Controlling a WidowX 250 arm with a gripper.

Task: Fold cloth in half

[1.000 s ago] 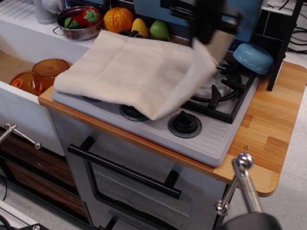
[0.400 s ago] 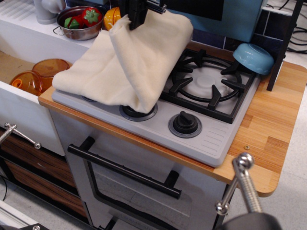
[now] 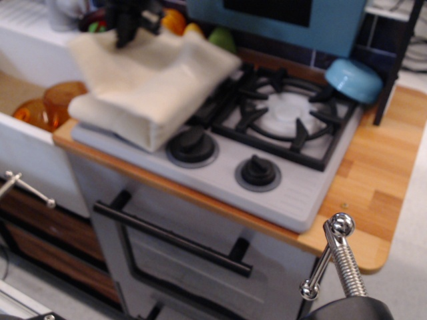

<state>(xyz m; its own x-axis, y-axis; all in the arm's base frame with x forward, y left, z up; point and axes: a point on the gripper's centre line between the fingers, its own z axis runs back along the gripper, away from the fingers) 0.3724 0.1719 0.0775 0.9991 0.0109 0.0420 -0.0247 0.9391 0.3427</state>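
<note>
The cream cloth (image 3: 153, 87) lies doubled over on the left half of the grey stovetop (image 3: 293, 197). Its upper layer is carried over to the left, and the fold faces the right burner. My dark gripper (image 3: 125, 37) is above the cloth's back left part. It seems shut on the cloth's lifted edge, which is pulled up towards it. The picture is blurred, so the fingertips are not sharp. The right burner grate (image 3: 287, 113) is uncovered.
Two black knobs (image 3: 191, 143) (image 3: 258, 172) sit at the stove's front. A blue bowl (image 3: 353, 77) lies at the back right on the wooden counter (image 3: 380, 167). Orange bowls (image 3: 47, 107) are in the sink at the left. Toy vegetables (image 3: 223, 39) line the back.
My gripper has carried the cloth's right edge from the right side over to the back left. The cloth now lies doubled on the left, and both knobs and the right burner are uncovered.
</note>
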